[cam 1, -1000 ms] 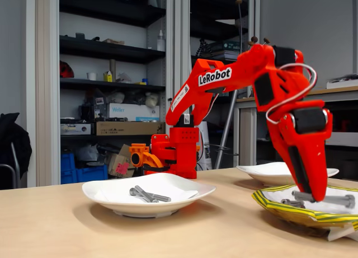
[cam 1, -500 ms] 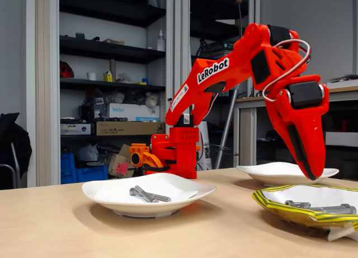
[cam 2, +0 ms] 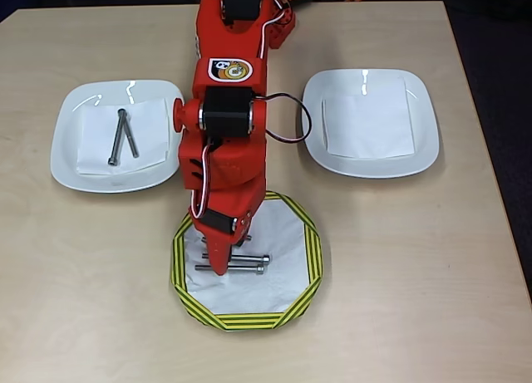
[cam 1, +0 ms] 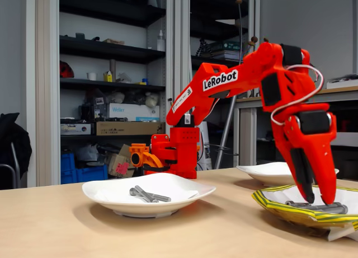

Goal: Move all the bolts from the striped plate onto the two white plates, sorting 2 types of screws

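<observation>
The hand (cam 2: pixel 220 265) reaches down into the striped plate (cam 2: pixel 306 275) near the desk's front edge, over two long bolts (cam 2: pixel 249 262); whether it pinches one I cannot tell.

The arm (cam 2: pixel 226 142) looks like smooth, slightly shiny red plastic with black motor blocks, and so does its gripper (cam 1: pixel 316 201). The bolts (cam 2: pixel 235 262) on the striped plate (cam 2: pixel 310 258) are dull silver-grey metal, as are the two long bolts (cam 2: pixel 121 136) on the left white plate (cam 2: pixel 65 138). Both white plates look glossy and smooth, each lined with a matt white paper square (cam 2: pixel 367 115). The striped plate looks like thin, slightly crumpled paper. The table (cam 2: pixel 416 275) is matt, pale wood-look laminate.
</observation>
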